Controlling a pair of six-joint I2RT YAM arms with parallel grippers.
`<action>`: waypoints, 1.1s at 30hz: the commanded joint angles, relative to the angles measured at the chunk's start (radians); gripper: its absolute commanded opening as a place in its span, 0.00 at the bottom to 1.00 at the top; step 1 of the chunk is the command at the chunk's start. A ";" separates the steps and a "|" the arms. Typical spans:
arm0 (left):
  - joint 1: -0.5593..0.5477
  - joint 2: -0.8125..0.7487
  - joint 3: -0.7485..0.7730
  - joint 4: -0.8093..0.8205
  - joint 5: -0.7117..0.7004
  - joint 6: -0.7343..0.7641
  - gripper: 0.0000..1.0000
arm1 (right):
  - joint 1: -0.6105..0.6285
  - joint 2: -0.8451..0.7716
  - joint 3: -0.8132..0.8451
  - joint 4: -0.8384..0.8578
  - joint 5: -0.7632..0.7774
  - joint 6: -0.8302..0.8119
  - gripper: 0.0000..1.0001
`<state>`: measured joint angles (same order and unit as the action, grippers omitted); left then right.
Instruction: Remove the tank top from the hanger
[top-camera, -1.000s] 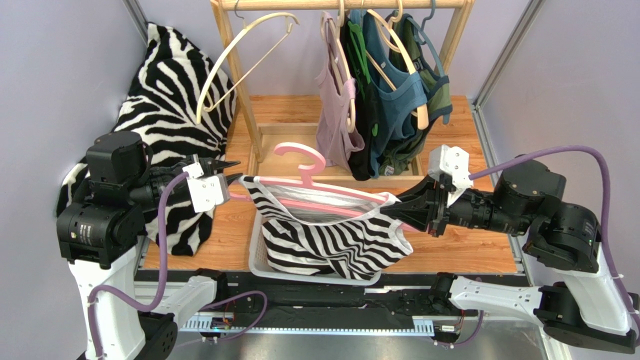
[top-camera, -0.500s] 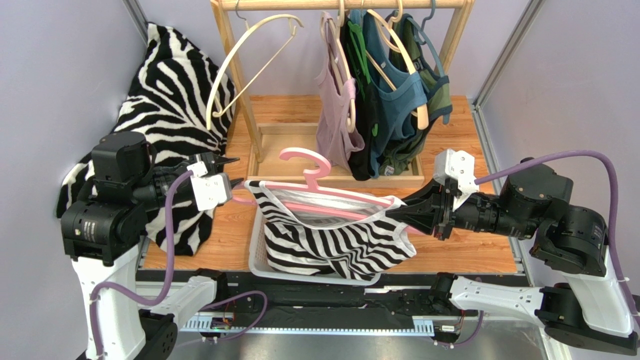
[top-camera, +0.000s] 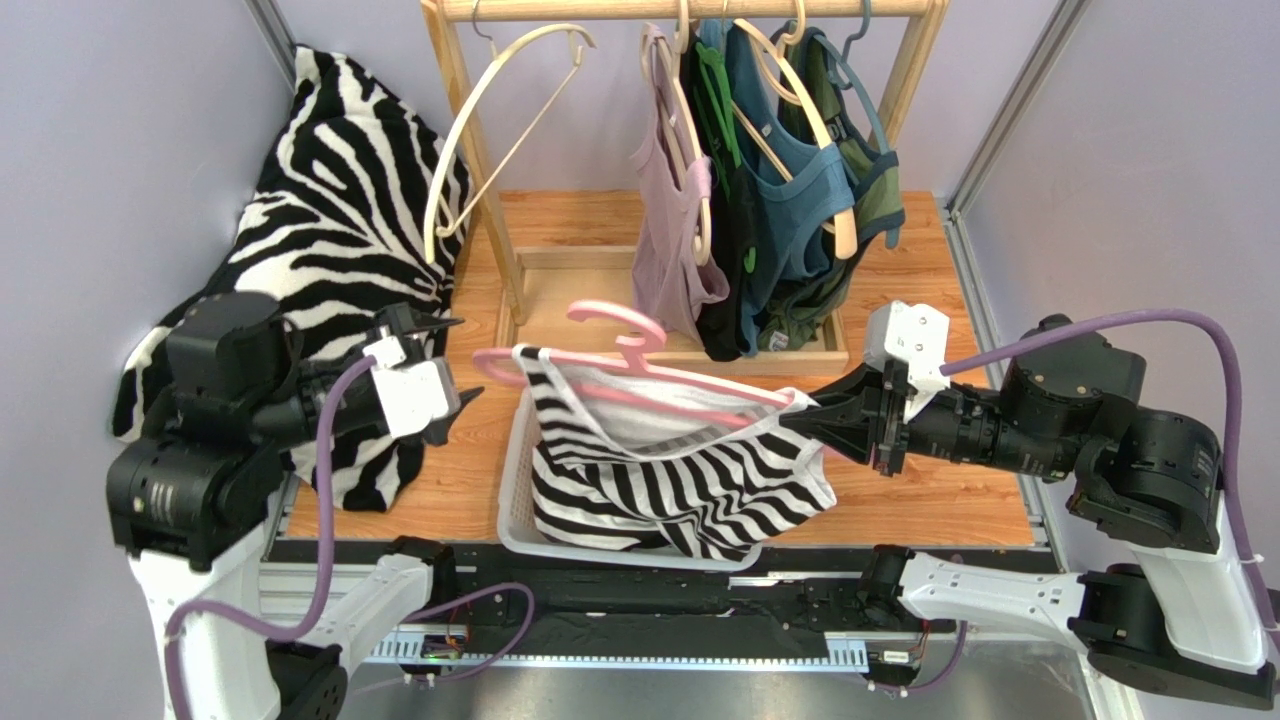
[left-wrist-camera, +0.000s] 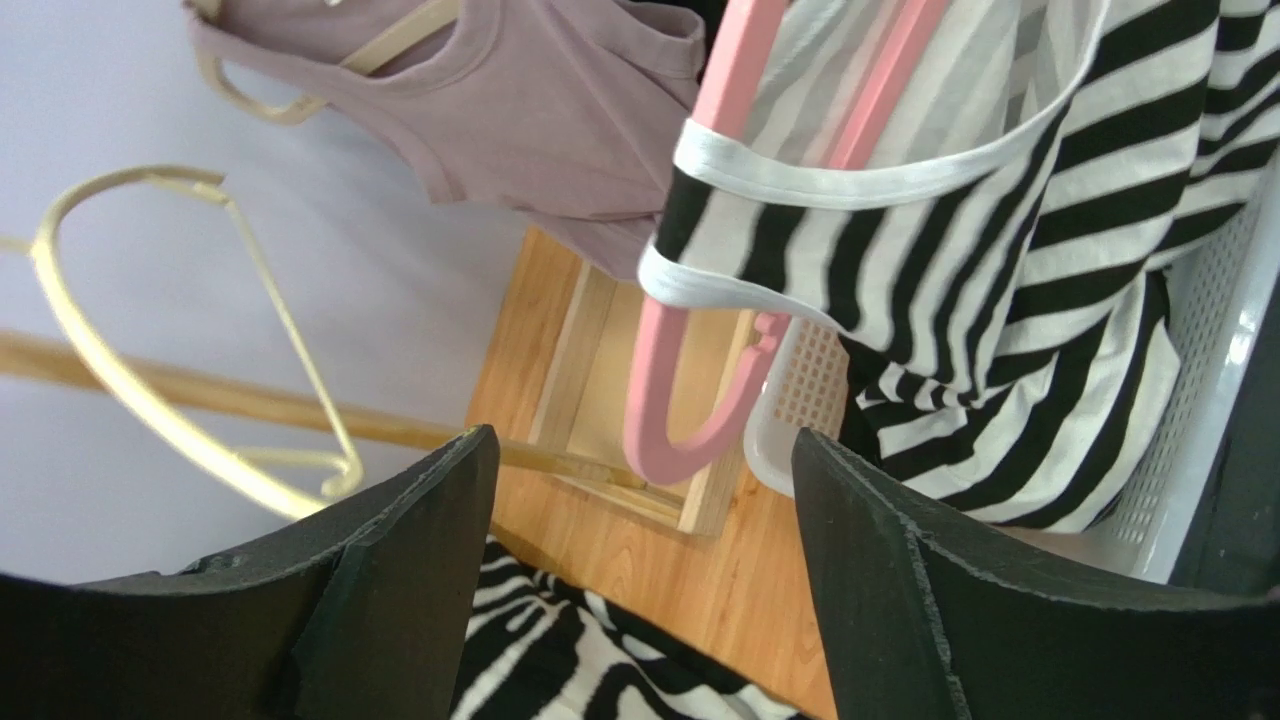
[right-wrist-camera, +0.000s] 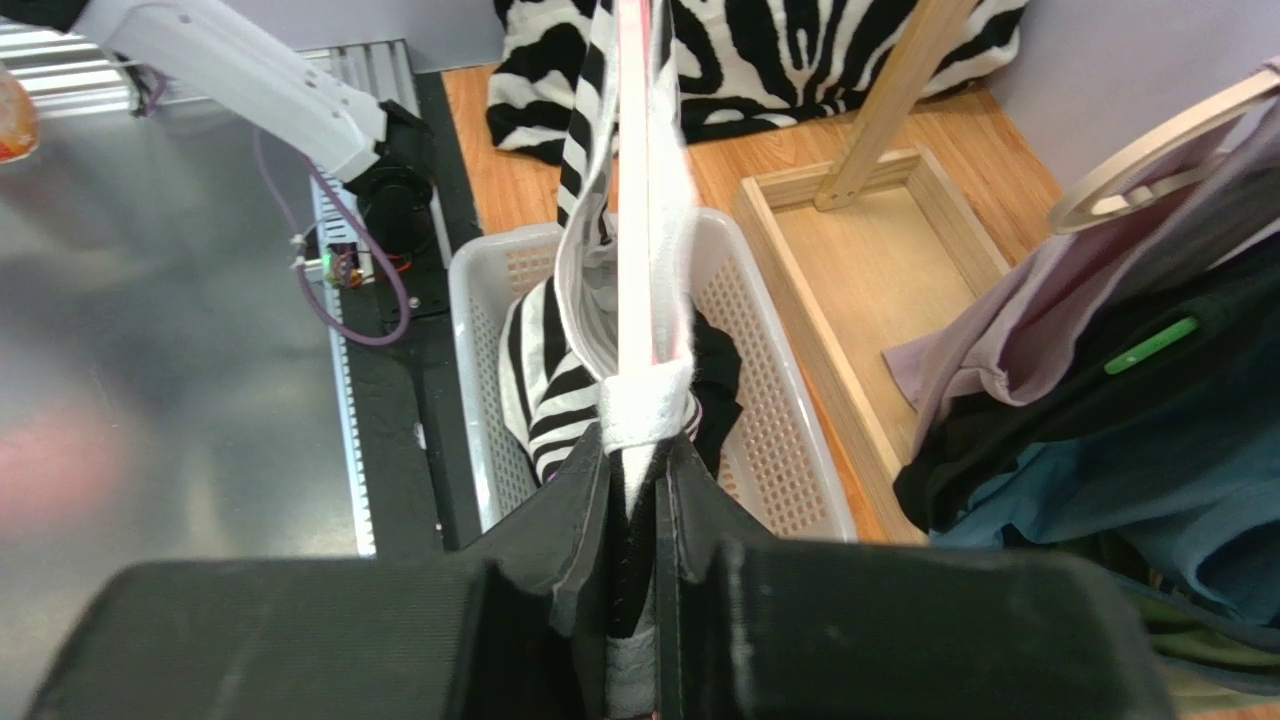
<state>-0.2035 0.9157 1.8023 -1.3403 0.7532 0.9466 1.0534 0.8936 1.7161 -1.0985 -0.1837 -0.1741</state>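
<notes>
The black-and-white striped tank top (top-camera: 676, 480) hangs on a pink hanger (top-camera: 616, 320), and its lower part sags into the white basket (top-camera: 516, 465). My right gripper (top-camera: 819, 417) is shut on the tank top's white strap at the hanger's right end; in the right wrist view the strap (right-wrist-camera: 643, 405) runs into the right gripper (right-wrist-camera: 639, 450), with the pink bar (right-wrist-camera: 637, 180) rising beyond it. My left gripper (top-camera: 458, 357) stands open just left of the hanger's free left end. From the left wrist, that pink end (left-wrist-camera: 661, 390) and the striped tank top (left-wrist-camera: 1022, 225) lie past the open left gripper (left-wrist-camera: 643, 438), untouched.
A wooden clothes rack (top-camera: 469, 165) stands behind, with an empty cream hanger (top-camera: 496, 113) and several garments (top-camera: 751, 195) on hangers. A zebra-print cushion (top-camera: 331, 195) leans at the back left, close behind the left arm. The rack's wooden base frame (top-camera: 586, 285) lies beyond the basket.
My left gripper has opened and let go of the hanger's left end. The hanger and tank top shifted slightly right. The right gripper keeps its grip.
</notes>
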 joint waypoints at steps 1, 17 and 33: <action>-0.005 -0.116 -0.034 0.151 -0.074 -0.213 0.83 | 0.002 0.018 0.033 0.057 0.047 -0.030 0.00; -0.007 0.002 -0.054 -0.094 0.075 -0.115 0.89 | 0.002 0.011 0.039 0.057 -0.037 -0.056 0.00; -0.068 0.137 -0.017 -0.339 0.101 0.007 0.45 | 0.003 0.022 0.040 0.072 -0.068 -0.061 0.00</action>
<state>-0.2298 1.0431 1.7996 -1.3567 0.8551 0.9077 1.0527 0.9150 1.7161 -1.1023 -0.2287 -0.2192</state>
